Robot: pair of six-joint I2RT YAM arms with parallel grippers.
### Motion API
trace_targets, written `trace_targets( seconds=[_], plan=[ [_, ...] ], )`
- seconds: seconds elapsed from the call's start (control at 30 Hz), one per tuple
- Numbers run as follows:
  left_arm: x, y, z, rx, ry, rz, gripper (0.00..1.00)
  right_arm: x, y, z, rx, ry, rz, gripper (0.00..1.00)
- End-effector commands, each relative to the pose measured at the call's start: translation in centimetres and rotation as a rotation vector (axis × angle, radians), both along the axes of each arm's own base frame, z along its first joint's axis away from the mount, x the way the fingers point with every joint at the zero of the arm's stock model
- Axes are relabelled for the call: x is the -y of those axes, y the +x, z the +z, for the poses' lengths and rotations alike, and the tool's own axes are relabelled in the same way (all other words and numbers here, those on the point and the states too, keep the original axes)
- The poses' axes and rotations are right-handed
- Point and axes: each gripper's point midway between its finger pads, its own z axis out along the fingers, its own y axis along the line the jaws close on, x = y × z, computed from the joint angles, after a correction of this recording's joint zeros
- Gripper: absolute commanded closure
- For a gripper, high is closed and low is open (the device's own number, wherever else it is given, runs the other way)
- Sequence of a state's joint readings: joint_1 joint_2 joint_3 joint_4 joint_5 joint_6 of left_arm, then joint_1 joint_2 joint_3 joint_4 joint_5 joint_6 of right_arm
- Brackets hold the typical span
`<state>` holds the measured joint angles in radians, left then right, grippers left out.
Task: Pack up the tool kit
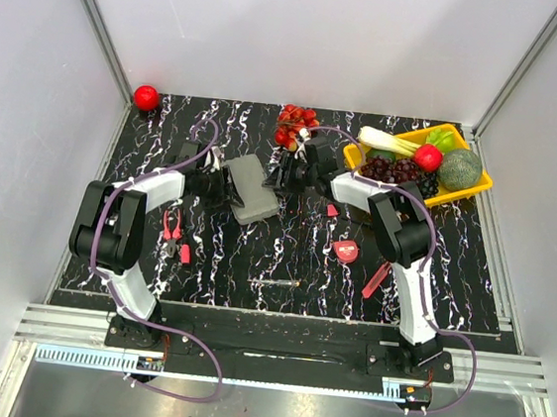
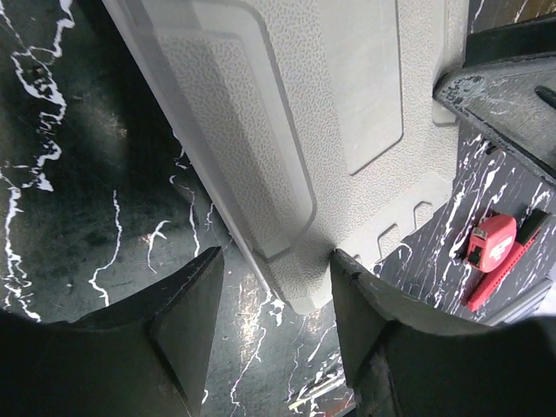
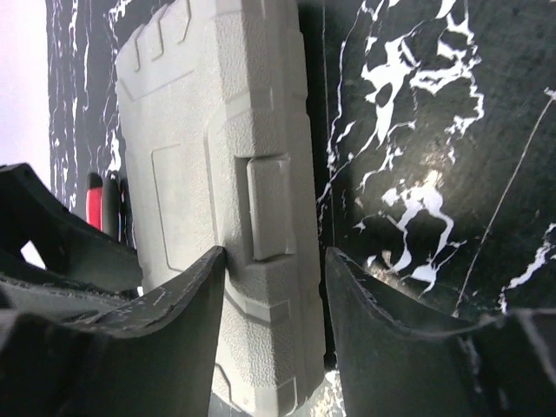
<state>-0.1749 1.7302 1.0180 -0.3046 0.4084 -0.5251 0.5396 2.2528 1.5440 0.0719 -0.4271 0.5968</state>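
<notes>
Where the grey case (image 1: 253,191) lies closed near the middle of the table (image 1: 450,286), I see both grippers straddling it. The left gripper (image 2: 276,269) stands part open across one corner. The right gripper (image 3: 274,261) stands part open across the latch edge, with one finger (image 3: 187,321) touching. I cannot tell whether either grips firmly. The pliers (image 1: 170,227), tape measure (image 1: 348,250), screwdriver (image 1: 276,282) and knife (image 1: 376,279) lie loose nearby.

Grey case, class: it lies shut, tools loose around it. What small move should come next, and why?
Probably close the right gripper on the latch edge of the case to open it: its jaws straddle that edge, the left gripper brackets a corner, and the pliers and tape measure lie outside.
</notes>
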Motion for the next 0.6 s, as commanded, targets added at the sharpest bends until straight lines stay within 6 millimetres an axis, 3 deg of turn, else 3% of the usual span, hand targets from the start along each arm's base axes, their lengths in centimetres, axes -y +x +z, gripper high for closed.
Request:
trace_targets(
  seconds=[0.0,0.13,0.3,0.4,0.5,0.57],
  plan=[
    [0.1,-1.7,-1.5,-0.059,-0.004,-0.012,0.45,-0.4,-3.0,0.9,-0.021,-0.001,0.069,0.5],
    [0.4,-3.3,-1.7,-0.092,-0.048,0.003,0.49,0.3,-5.7,-0.1,-0.07,-0.023,0.089,0.6],
    [0.0,-6.0,-1.8,-0.112,-0.056,0.042,0.53,1.8,-10.0,-1.0,-0.173,-0.073,0.092,0.59],
    [-0.4,-6.5,-1.4,-0.099,-0.048,0.066,0.53,1.9,-11.8,-1.2,-0.19,-0.077,0.101,0.58],
    [-1.6,-5.6,-0.4,-0.044,0.022,0.099,0.52,2.5,-11.1,-0.7,-0.176,-0.115,0.045,0.53],
    [-2.4,-4.3,0.9,0.019,0.068,0.118,0.39,2.6,-9.6,1.1,-0.108,-0.122,0.01,0.41]
  ],
)
